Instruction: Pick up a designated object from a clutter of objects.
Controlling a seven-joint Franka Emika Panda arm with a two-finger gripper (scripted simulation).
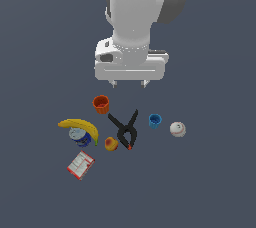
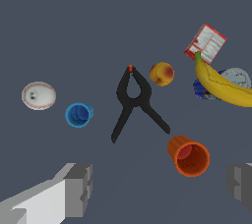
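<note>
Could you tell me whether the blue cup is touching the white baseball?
Apart. In the exterior view a strip of bare floor separates the blue cup from the white baseball; the wrist view shows the same gap.

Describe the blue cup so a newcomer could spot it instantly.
Find the black spring clamp in the middle of the clutter. Between it and the white baseball stands the blue cup, apart from both. It is small, open-topped and solid bright blue, unlike the orange-red cup.
</note>
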